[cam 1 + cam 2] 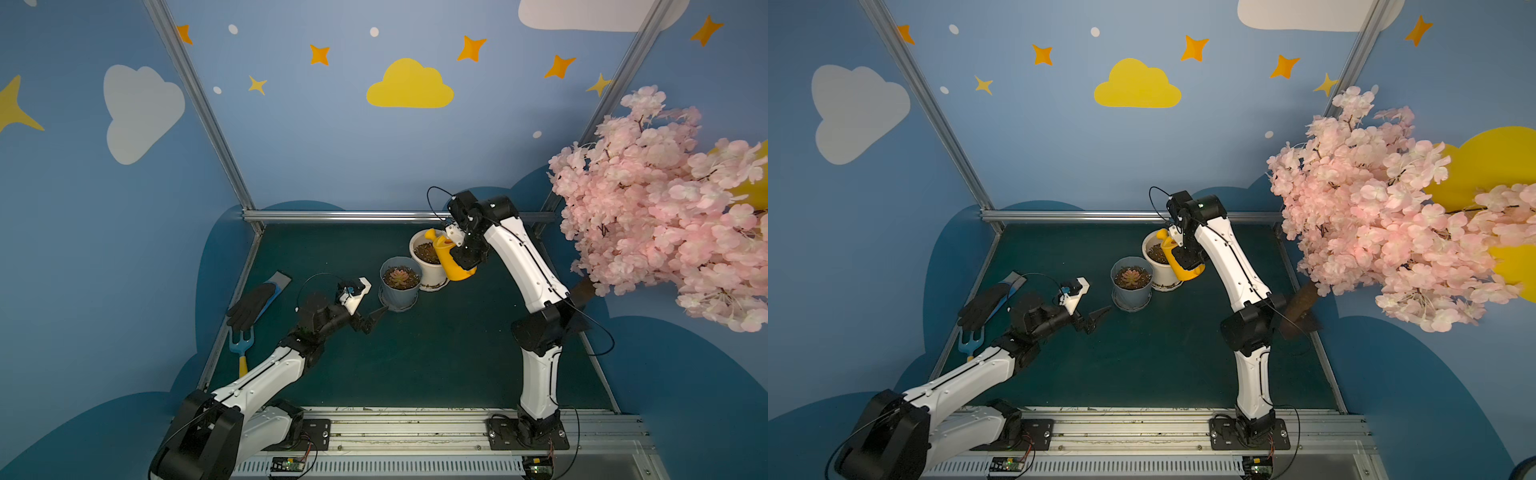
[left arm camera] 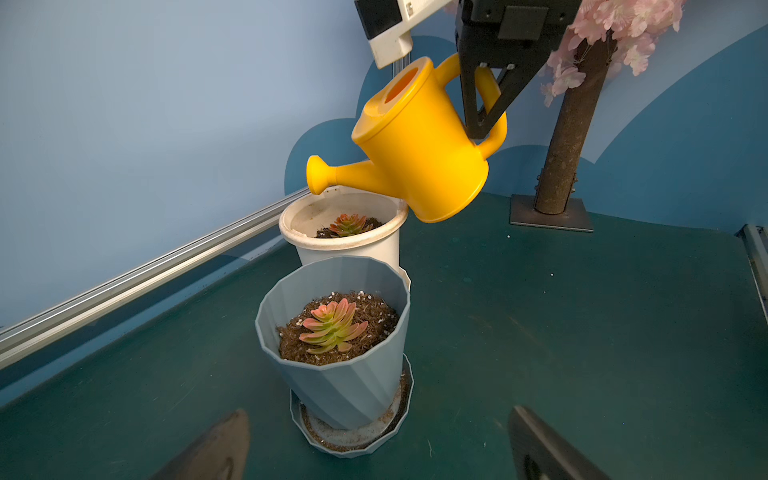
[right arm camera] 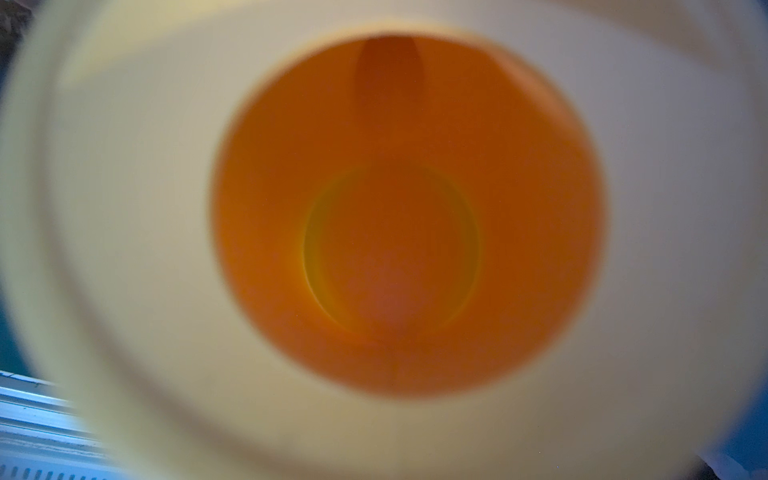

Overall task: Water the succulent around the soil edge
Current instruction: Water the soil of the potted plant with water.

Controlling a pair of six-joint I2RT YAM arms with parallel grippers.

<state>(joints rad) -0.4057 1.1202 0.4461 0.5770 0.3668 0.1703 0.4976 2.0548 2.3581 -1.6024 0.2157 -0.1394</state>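
Observation:
A yellow watering can (image 1: pixel 451 259) (image 2: pixel 419 149) hangs tilted above a white pot (image 1: pixel 432 276) (image 2: pixel 345 245), its spout over the pot's rim. My right gripper (image 1: pixel 465 255) (image 2: pixel 482 104) is shut on the can's handle. The right wrist view shows only the blurred can opening (image 3: pixel 407 216). A small succulent (image 2: pixel 349 224) grows in the white pot's soil. A blue-grey pot (image 1: pixel 399 293) (image 2: pixel 340 386) on a saucer holds a pink-green succulent (image 1: pixel 400 276) (image 2: pixel 332 326). My left gripper (image 1: pixel 371 321) (image 2: pixel 378 453) stands open just short of that pot, holding nothing.
A black glove (image 1: pixel 249 305), a blue hand rake (image 1: pixel 241 345) and a blue scraper (image 1: pixel 277 284) lie at the left edge of the green mat. A pink blossom tree (image 1: pixel 665 199) with a dark trunk (image 2: pixel 569 137) overhangs the right side. An aluminium rail (image 1: pixel 345 216) bounds the back.

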